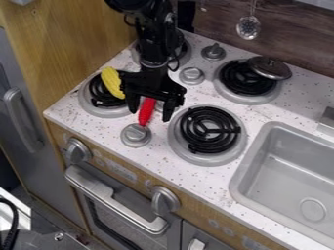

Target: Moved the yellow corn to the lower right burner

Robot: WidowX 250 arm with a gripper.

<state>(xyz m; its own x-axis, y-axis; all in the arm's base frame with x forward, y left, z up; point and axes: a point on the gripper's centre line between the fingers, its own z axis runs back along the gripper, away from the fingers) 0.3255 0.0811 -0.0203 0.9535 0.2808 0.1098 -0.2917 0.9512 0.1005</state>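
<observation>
The yellow corn (113,82) lies tilted on the lower left burner (100,92), at that burner's upper right part. My gripper (151,110) hangs to the right of the corn, between the two lower burners, its fingers apart and open. A red object (147,111) shows between and below the fingers; whether they touch it I cannot tell. The lower right burner (209,130), a black coil in a silver ring, carries nothing and lies to the right of the gripper.
A silver pan lid (269,68) rests on the upper right burner (247,78). The upper left burner (180,49) is partly behind the arm. Silver knobs (135,135) stand on the counter (196,183). A grey sink (293,168) is at the right.
</observation>
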